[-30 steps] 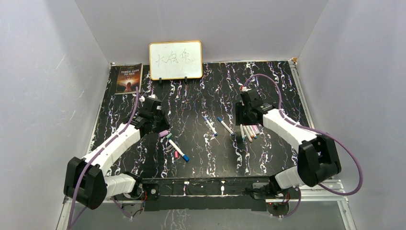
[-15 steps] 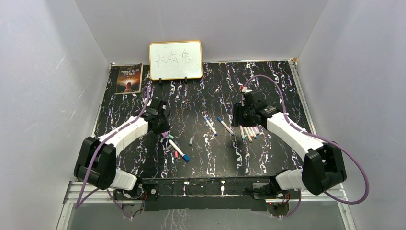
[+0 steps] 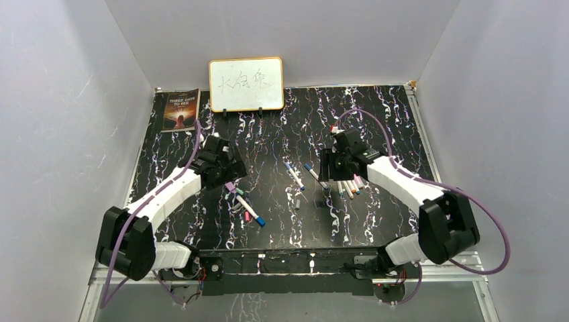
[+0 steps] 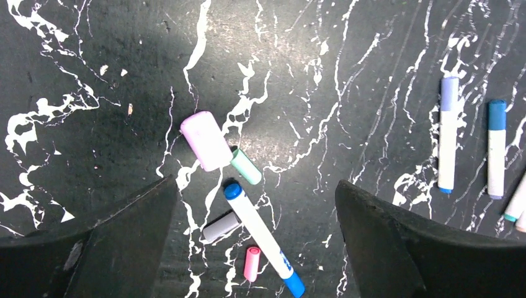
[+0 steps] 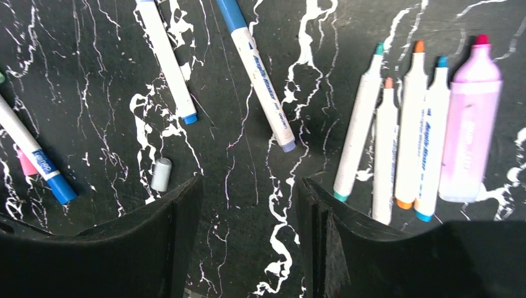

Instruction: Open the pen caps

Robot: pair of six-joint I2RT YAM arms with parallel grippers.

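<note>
Bench carrying everything. Right arm hovering nearer two capped pens; jaws partly open, gripping nothing; pens lying just ahead, long axes slanting away, caps at far ends. Left arm jaws gaping empty over loose caps.

Black, white-veined table carries a whiteboard standing at its far edge and a book lying in the far left corner. Left of centre lie a lilac cap just beside a teal-green cap, a grey cap, a pink cap and a blue-ended marker. Two white markers lie mid-table with a second grey cap near them. Toward the right edge, four uncapped white markers lie side by side next to a thick pink marker.
</note>
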